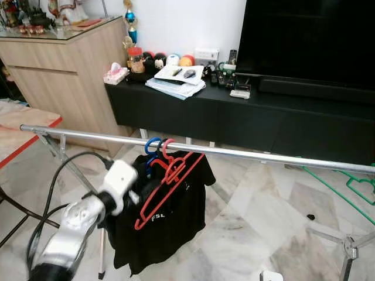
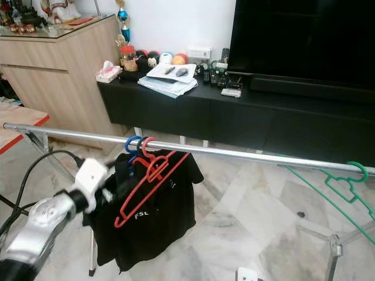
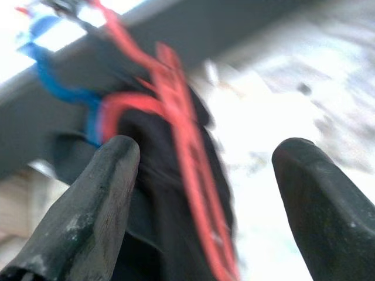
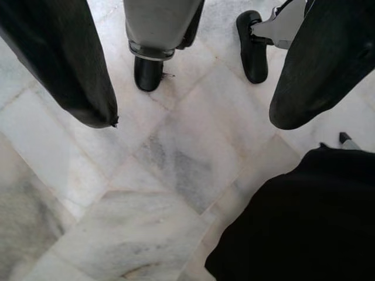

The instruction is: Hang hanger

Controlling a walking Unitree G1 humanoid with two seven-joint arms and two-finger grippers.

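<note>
We see a red plastic hanger [image 1: 167, 184] hooked over the silver rail [image 1: 246, 153] of a drying rack, its thin frame tilted so the lower end swings toward our left arm. Just beside its hook on the rail sits a blue hanger [image 1: 152, 147] carrying a black T-shirt [image 1: 176, 216] with white lettering. Our left gripper [image 3: 205, 175] is up at the shirt and the red hanger; in the blurred left wrist view its fingers [image 3: 88, 205] stand spread apart with the red frame between them, nothing clamped. Farther along the rail at our right hangs a green hanger [image 2: 351, 181]. Our right gripper [image 4: 193, 99] points down at the marble floor [image 4: 146, 193], its fingers parted and empty. Behind the rack stands a black TV console [image 1: 234, 114].
</note>
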